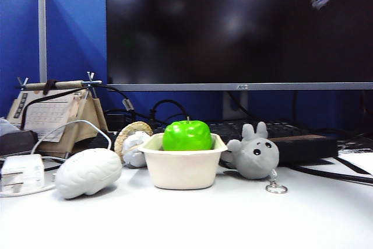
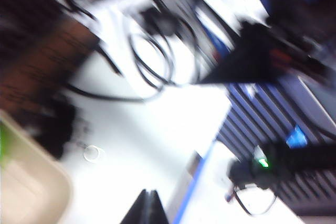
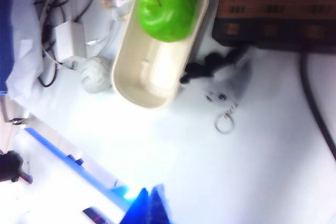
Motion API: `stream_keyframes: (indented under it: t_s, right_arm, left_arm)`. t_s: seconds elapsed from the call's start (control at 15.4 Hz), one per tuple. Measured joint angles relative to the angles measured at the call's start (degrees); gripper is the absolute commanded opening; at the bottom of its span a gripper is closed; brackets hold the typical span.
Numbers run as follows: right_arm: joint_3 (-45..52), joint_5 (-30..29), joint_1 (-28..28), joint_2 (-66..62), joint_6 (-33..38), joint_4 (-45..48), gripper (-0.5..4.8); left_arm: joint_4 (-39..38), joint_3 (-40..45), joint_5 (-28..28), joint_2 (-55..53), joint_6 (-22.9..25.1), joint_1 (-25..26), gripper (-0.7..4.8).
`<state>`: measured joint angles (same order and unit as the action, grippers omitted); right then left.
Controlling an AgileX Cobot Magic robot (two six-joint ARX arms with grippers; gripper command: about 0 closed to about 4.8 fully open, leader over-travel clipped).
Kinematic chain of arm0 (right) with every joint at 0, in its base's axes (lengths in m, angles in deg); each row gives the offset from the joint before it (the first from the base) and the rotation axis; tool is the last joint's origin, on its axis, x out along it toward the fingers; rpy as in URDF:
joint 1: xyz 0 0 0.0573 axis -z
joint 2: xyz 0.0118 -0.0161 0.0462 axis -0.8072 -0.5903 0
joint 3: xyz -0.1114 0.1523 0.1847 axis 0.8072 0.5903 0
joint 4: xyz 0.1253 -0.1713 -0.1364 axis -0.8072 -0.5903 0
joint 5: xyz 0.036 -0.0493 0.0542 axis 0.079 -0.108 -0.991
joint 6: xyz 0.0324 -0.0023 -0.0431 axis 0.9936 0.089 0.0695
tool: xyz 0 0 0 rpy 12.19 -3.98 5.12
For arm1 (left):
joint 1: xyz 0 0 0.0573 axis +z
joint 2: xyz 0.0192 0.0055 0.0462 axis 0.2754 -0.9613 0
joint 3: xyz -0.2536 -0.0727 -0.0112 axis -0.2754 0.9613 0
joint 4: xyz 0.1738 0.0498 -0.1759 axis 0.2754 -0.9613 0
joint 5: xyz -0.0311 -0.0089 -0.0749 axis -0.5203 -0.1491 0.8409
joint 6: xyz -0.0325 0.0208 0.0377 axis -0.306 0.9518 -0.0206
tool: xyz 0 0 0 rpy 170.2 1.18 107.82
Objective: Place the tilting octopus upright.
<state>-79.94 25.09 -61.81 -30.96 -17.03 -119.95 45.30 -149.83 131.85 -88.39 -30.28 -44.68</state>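
Approach step: octopus (image 1: 254, 154) leans beside bowl (image 1: 182, 170), untouched. Left gripper (image 2: 147, 208) and right gripper (image 3: 148, 205) both closed, empty, aloft. Next: open 1 gripper, descend, grasp head.

You'll find the octopus (image 1: 254, 154) on the white table (image 1: 233, 214), a small light-grey plush with a round head, black bead eyes and two stubby nubs pointing up. It leans over, tipped away from the cream bowl (image 1: 182, 167) just beside it. Its metal keyring (image 1: 275, 188) lies flat on the table in front of the plush, joined by a short chain.
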Motion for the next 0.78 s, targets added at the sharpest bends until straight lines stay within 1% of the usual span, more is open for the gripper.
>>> stream_keyframes:
  t_s: [0.07,0.13,0.2,0.26,0.33,0.46,0.52,0.59,0.65,0.78]
  right_arm:
    - [2.0,0.8,-1.4,-0.3,0.2,2.4,0.09]
    - [4.3,1.0,-4.3,-0.8,0.8,5.1,0.09]
    - [6.0,0.3,-5.4,-1.1,1.0,6.8,0.09]
    - [6.7,0.5,-5.2,-1.3,1.2,8.1,0.09]
    - [7.2,1.2,-5.6,-1.7,1.4,10.3,0.13]
    - [7.9,2.1,-8.3,-3.7,1.4,12.1,0.13]
    - [7.9,3.8,-7.7,-4.0,1.5,13.0,0.13]
    - [7.8,4.9,-7.4,-4.5,1.5,14.3,0.14]
    - [7.8,5.2,-7.8,-5.1,1.6,15.2,0.19]
    - [7.8,6.0,-8.4,-5.7,1.5,15.6,1.00]
  left_arm:
    - [-0.3,0.0,-1.5,0.0,0.0,-0.6,-0.05]
    - [0.0,0.0,-5.4,-0.1,0.0,-0.3,-0.04]
    - [0.0,0.1,-7.9,-0.3,0.0,0.0,-0.04]
    - [-0.2,0.1,-8.3,-0.5,0.0,-0.1,0.02]
    - [-0.6,0.1,-8.4,-0.5,0.0,-0.2,0.24]
    - [-2.0,0.1,-10.9,-0.8,0.1,-0.4,0.29]
    - [-2.2,0.1,-11.3,-1.0,0.1,-0.4,0.32]
    - [-2.1,0.1,-11.5,-1.4,0.0,-0.4,0.50]
    - [-2.2,0.1,-12.0,-1.9,0.0,-0.3,1.18]
    - [-2.4,0.1,-13.2,-3.1,0.2,-0.5,1.22]
